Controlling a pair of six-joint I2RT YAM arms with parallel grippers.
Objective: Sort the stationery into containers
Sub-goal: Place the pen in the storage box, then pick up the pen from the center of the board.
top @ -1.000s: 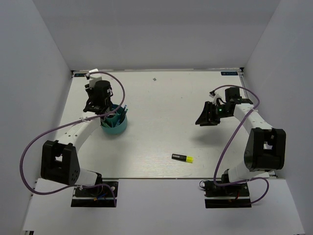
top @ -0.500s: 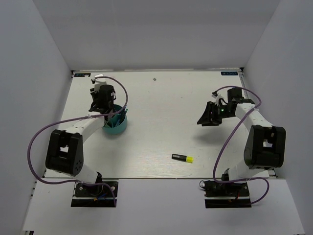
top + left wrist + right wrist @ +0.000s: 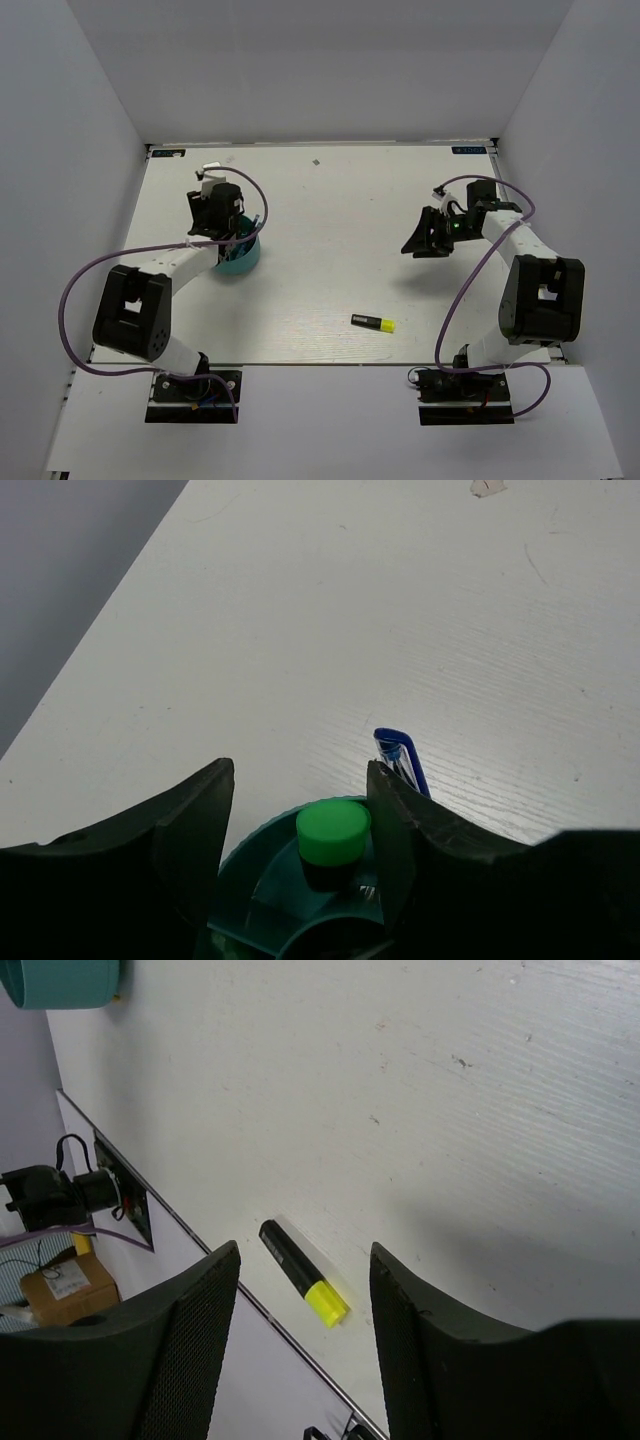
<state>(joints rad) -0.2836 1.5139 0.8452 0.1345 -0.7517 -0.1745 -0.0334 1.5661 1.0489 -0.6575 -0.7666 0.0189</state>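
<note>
Stationery in view: a green-capped black highlighter (image 3: 333, 832) stands upright in the round teal plastic organiser (image 3: 245, 260), straight beneath the left gripper (image 3: 228, 228). Its cap shows between the 2 fingers, close to the right-hand one and with a clear gap to the other. A slim blue pen (image 3: 400, 756) leans out over the organiser's rim just beyond that right-hand finger. These jaws are spread and pinch nothing.

A yellow-and-black highlighter (image 3: 373, 322) lies flat on the white table (image 3: 330, 200), well below the right gripper (image 3: 420, 245) and off to its left, toward the arm bases. In the wrist view it appears between the fingers, far under them. The right gripper hangs in the air with its jaws apart and nothing in them.

Compared with 1 second earlier, the left gripper has shifted a little to the right and now covers more of the organiser. The right gripper is almost where it was, and the highlighter on the table has not moved.

Count: 1 organiser, 2 highlighters, 1 blue pen and 2 grippers. What else sits inside the organiser cannot be made out.
</note>
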